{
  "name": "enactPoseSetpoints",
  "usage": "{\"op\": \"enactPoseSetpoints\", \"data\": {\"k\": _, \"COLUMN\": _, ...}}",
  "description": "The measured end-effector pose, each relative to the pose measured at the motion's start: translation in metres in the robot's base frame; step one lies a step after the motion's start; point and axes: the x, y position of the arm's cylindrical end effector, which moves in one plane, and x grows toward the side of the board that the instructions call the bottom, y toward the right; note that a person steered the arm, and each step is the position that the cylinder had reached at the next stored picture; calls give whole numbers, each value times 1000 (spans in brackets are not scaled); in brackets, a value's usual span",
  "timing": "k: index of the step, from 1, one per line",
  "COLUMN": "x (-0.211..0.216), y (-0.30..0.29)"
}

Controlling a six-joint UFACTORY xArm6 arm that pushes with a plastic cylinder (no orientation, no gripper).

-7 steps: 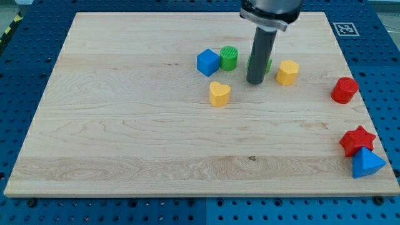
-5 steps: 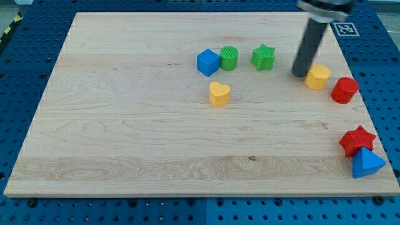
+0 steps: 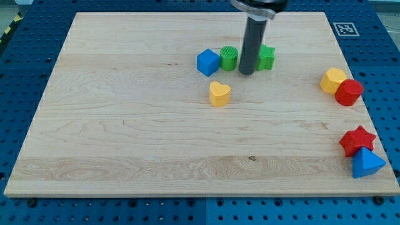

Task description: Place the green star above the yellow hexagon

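Note:
The green star (image 3: 267, 57) sits near the view's top middle, partly hidden behind my dark rod. My tip (image 3: 247, 72) rests on the board right at the star's left side, between it and the green cylinder (image 3: 229, 57). The yellow hexagon (image 3: 332, 80) lies far to the view's right, touching the red cylinder (image 3: 349, 92). The star is to the left of the hexagon and slightly higher in the view.
A blue cube (image 3: 208, 62) sits left of the green cylinder. A yellow heart (image 3: 219, 94) lies below them. A red star (image 3: 357, 139) and a blue triangle (image 3: 366, 164) sit at the board's right edge (image 3: 369, 125), near the bottom corner.
The yellow hexagon has slid right until it touches the red cylinder, which shifted slightly right. My rod has swung back left from the hexagon to the green star's left side.

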Motion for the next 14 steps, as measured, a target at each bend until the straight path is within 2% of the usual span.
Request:
{"op": "enactPoseSetpoints", "data": {"k": 1, "x": -35, "y": 23}}
{"op": "enactPoseSetpoints", "data": {"k": 2, "x": -36, "y": 77}}
{"op": "enactPoseSetpoints", "data": {"k": 3, "x": -35, "y": 89}}
{"op": "enactPoseSetpoints", "data": {"k": 4, "x": -27, "y": 44}}
{"op": "enactPoseSetpoints", "data": {"k": 5, "x": -12, "y": 35}}
{"op": "enactPoseSetpoints", "data": {"k": 8, "x": -10, "y": 147}}
{"op": "enactPoseSetpoints", "data": {"k": 9, "x": -13, "y": 135}}
{"op": "enactPoseSetpoints", "data": {"k": 10, "x": -42, "y": 123}}
{"op": "enactPoseSetpoints", "data": {"k": 11, "x": -60, "y": 152}}
{"op": "enactPoseSetpoints", "data": {"k": 12, "x": -50, "y": 204}}
{"op": "enactPoseSetpoints", "data": {"k": 14, "x": 15, "y": 210}}
